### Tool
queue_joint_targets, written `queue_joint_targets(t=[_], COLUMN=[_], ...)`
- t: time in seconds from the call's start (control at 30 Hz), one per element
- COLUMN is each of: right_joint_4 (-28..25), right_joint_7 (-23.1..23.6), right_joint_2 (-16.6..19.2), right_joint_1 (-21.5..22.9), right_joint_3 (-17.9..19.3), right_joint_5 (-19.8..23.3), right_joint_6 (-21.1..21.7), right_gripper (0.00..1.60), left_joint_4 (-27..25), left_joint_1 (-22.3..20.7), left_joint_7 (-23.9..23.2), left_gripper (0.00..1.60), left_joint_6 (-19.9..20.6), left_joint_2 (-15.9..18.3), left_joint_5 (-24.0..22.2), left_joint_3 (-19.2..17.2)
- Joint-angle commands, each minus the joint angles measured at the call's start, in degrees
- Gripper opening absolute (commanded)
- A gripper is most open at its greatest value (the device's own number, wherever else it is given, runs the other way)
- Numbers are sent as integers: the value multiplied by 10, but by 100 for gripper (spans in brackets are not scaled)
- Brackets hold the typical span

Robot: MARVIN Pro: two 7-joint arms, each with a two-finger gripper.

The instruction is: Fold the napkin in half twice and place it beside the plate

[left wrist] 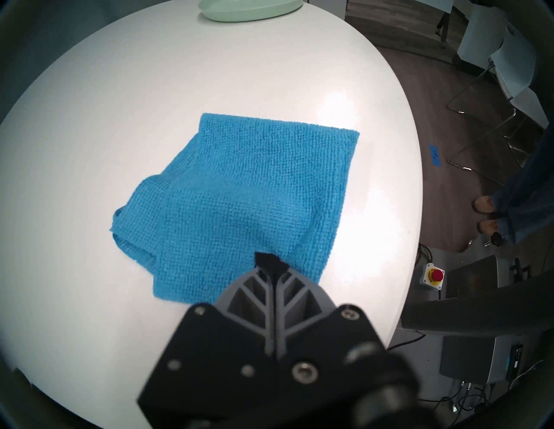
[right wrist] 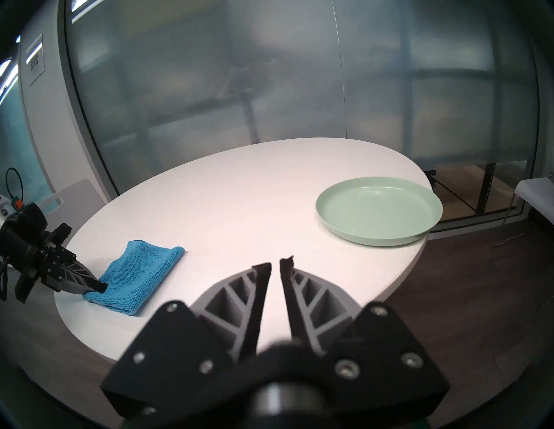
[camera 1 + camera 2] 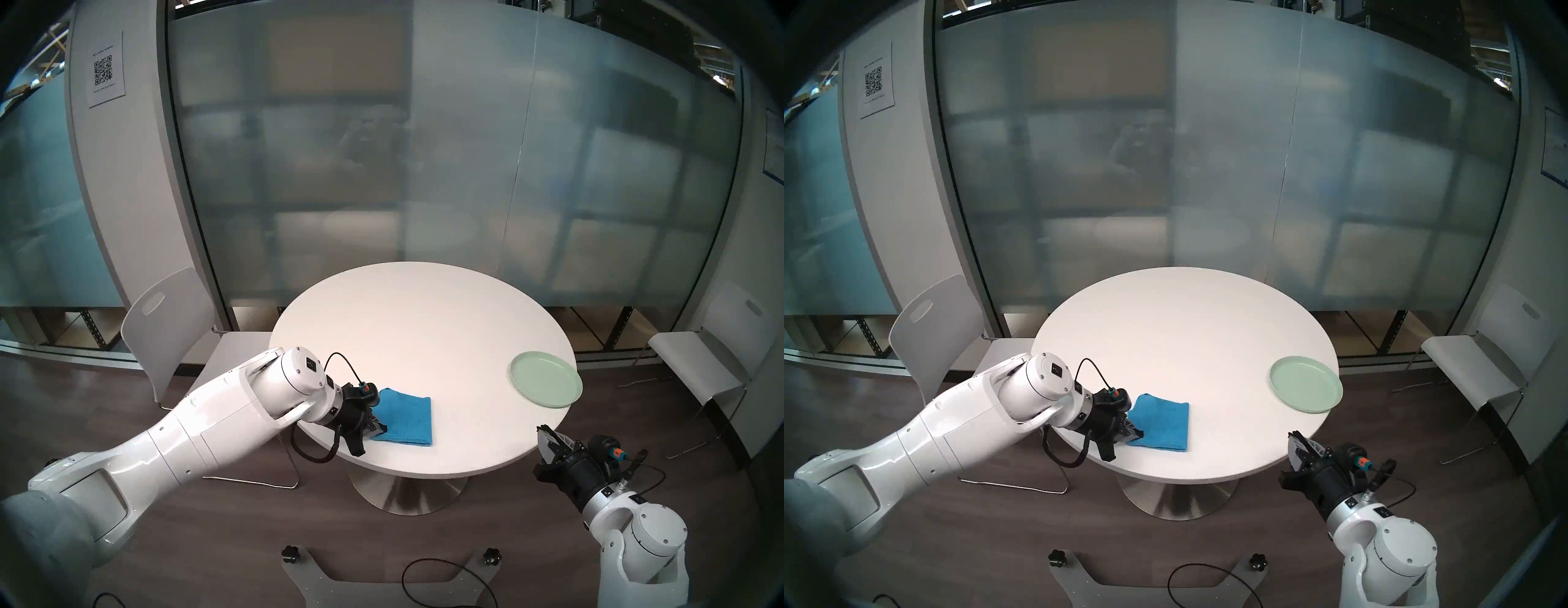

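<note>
On the left side of the round white desk (image 3: 424, 322), near its front edge, the left claw (image 3: 379, 429) reaches in at a downward slant, its dark ribbed fingers (image 1: 271, 287) pressed together with the near-left edge of the bright blue terry napkin (image 3: 407, 418) pinched between their tips. That cloth lies folded into a rough rectangle on the desk, most of it flat; the wrist view shows the layers on one side bunched and slipping out of line, while the far edge runs straight. To the right of the napkin stretches a broad bare patch of white surface. Farther right, well apart from the cloth, the round pale mint-green plate (image 3: 546, 378) with its low raised rim sits at the desk's right edge, its rim reaching just past that edge. At the far right, the right claw (image 2: 275, 265) hovers off the desk's near-right edge, above the floor, its fingertips a narrow gap apart and holding nothing.
</note>
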Motion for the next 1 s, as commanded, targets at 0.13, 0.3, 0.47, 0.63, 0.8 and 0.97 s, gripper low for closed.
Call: queue_joint_targets(t=[0.13,0.3,0.47,0.63,0.8,0.97], right_joint_4=[-8,-7,-6,-3,-1,-3], right_joint_7=[-3,-4,-5,-6,-7,-7], right_joint_2=[4,3,1,0,-1,-2], right_joint_1=[13,13,13,13,10,9], right_joint_3=[-6,-7,-8,-8,-6,-7], right_joint_5=[-7,-9,-9,-9,-7,-7], right_joint_6=[4,5,3,0,-4,-4], right_gripper=[69,70,70,70,70,70], left_joint_4=[-28,-38,-43,-50,-60,-74], left_joint_1=[27,37,36,32,25,21], left_joint_7=[-5,13,20,20,19,17], left_gripper=[0,0,10,14,16,16], left_joint_6=[4,3,3,4,5,7], left_joint_2=[62,67,58,57,65,69], left_joint_5=[-20,-28,-32,-33,-36,-41], left_joint_3=[-21,-35,-39,-40,-45,-51])
